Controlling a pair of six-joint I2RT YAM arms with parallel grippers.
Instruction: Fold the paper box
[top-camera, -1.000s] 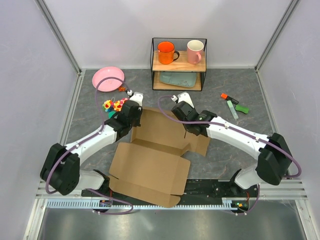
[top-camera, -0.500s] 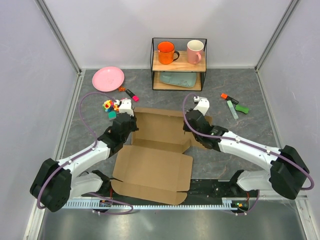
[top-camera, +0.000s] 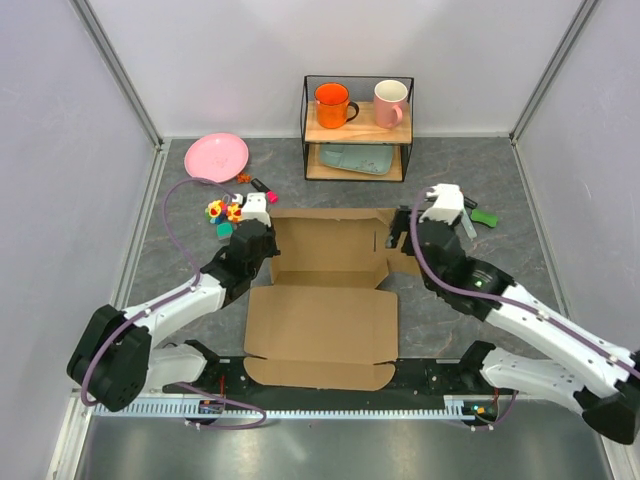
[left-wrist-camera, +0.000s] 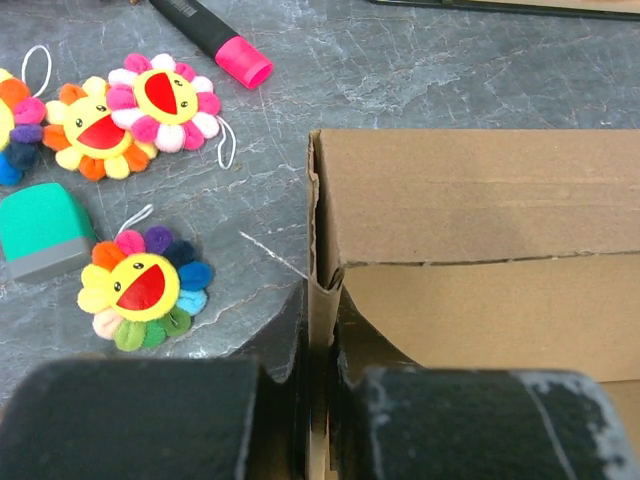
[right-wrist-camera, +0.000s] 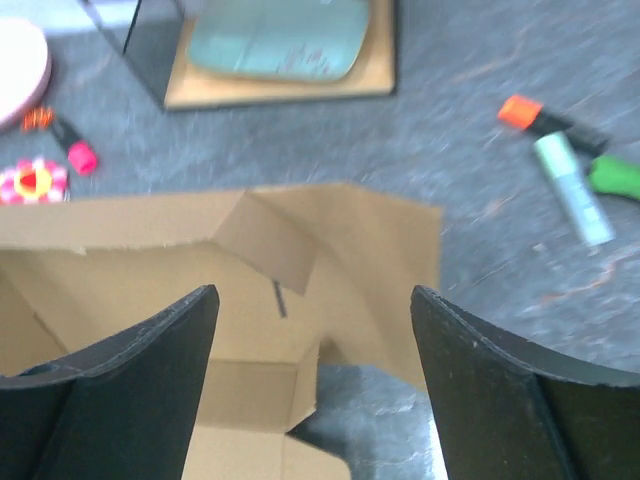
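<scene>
1. Grey marbled table (top-camera: 480, 190) – box (top-camera: 320, 322) lies opened out at its middle, between the 2 arms.
2. Left gripper (left-wrist-camera: 318, 400) is pinched tight on the box's left wall edge.
3. Right gripper (right-wrist-camera: 315, 340) hovers over the right flap — jaws wide apart, holding nothing.
4. Plush flowers (left-wrist-camera: 140, 285) lie just left of that edge.

Bright, even overhead light with faint shadows. The right wrist view is smeared with blur; the others look sharp.
</scene>
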